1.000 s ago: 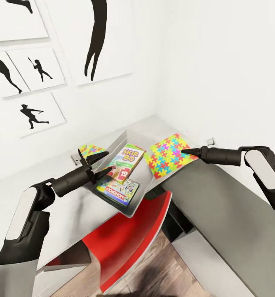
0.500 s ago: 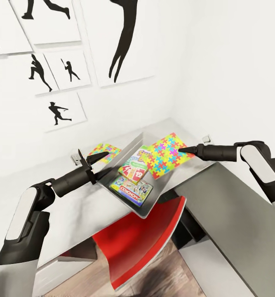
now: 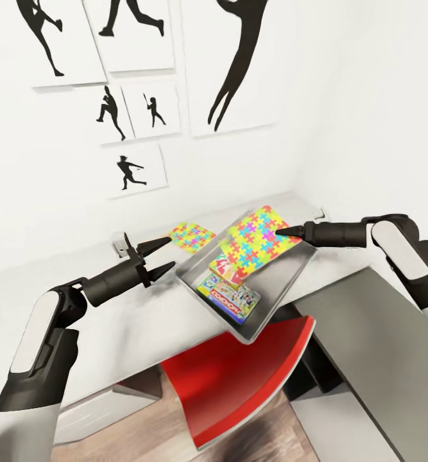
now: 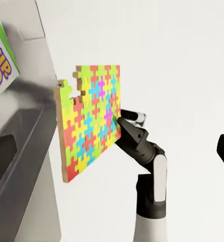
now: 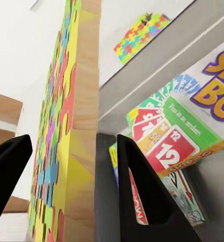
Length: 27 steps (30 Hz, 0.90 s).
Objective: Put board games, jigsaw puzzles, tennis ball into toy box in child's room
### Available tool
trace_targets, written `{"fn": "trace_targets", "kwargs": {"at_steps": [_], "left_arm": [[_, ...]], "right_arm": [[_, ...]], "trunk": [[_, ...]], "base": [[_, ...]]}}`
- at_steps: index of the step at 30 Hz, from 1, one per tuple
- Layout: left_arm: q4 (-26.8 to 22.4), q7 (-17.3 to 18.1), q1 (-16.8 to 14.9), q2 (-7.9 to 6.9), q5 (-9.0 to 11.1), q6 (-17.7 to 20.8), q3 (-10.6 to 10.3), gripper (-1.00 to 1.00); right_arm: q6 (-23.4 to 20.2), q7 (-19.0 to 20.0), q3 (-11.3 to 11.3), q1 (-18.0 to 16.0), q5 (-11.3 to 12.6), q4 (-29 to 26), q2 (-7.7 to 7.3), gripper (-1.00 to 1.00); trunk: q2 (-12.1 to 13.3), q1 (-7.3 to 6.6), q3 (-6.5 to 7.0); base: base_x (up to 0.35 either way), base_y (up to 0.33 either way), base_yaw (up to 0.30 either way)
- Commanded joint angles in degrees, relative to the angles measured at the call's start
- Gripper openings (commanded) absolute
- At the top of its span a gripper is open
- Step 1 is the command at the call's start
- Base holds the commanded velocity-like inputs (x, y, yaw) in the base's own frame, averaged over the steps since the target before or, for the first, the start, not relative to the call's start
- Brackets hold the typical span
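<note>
"SKIP-BO" in purple and yellow letters could be read on the green, yellow and red Skip-Bo card game box (image 5: 192, 121), with a red card marked "12" printed on its face, and "MONOPOLY" ran along the green-edged white Monopoly box (image 3: 230, 299) lying just beside it; both sat inside the shallow pale grey toy box (image 3: 291, 276) on the pale grey mottled table (image 3: 136, 321). The right gripper (image 3: 282, 232) pinched one edge of a thin multicolour jigsaw puzzle sheet (image 3: 255, 236), its two dark fingers closed on either face of the wood-edged board, and held it tilted over the toy box, above the Skip-Bo box. The left gripper (image 3: 163, 254) stood with its fingers spread and nothing between them, just outside the toy box's near wall. A second jigsaw puzzle sheet (image 3: 192, 236) lay flat on the table beyond the left gripper, beside the toy box and apart from it. Two game boxes and two jigsaw sheets could be counted. Six black baseball silhouette pictures (image 3: 133, 173) hung on the white wall, and a red-seated chair (image 3: 246, 378) stood under the table's edge.
</note>
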<state>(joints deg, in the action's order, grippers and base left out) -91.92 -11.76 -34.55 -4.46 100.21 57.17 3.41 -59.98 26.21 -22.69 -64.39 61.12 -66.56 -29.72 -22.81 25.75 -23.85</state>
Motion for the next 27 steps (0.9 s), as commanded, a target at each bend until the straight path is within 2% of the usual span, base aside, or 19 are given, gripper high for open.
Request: {"fn": "trace_targets", "kwargs": {"at_steps": [1,10,20,25,27], "left_arm": [[-0.01,-0.6,-0.07,0.02,0.58,0.2,0.03,1.0],[0.04,-0.69,-0.07,0.05,0.53,0.15,-0.03,1.0],[0.12,-0.79,-0.08,0.06,0.52,0.15,-0.07,1.0],[0.09,-0.88,-0.08,0.06,0.52,0.14,-0.07,1.0],[0.09,-0.9,-0.08,0.06,0.52,0.14,-0.07,1.0]], "right_arm": [[-0.02,0.59,-0.6,-0.36,-0.67,0.01,-0.08,-1.0],[-0.02,0.59,-4.02,-1.61,-1.73,0.02,-0.33,-1.0],[-0.02,0.62,-5.72,-1.56,-2.37,0.15,-0.75,-1.0],[-0.02,0.66,-6.01,-1.27,-3.97,0.47,-2.64,-1.0],[-0.02,0.67,-6.02,-1.27,-4.26,0.91,-2.95,-1.0]], "trunk": [[-0.11,0.03,-0.06],[-0.11,0.03,0.28],[-0.11,0.03,0.56],[-0.11,0.03,0.61],[-0.11,0.03,0.61]], "base": [[0.0,0.0,0.262],[0.0,0.0,0.263],[0.0,0.0,0.233],[0.0,0.0,0.099],[0.0,0.0,0.055]]}}
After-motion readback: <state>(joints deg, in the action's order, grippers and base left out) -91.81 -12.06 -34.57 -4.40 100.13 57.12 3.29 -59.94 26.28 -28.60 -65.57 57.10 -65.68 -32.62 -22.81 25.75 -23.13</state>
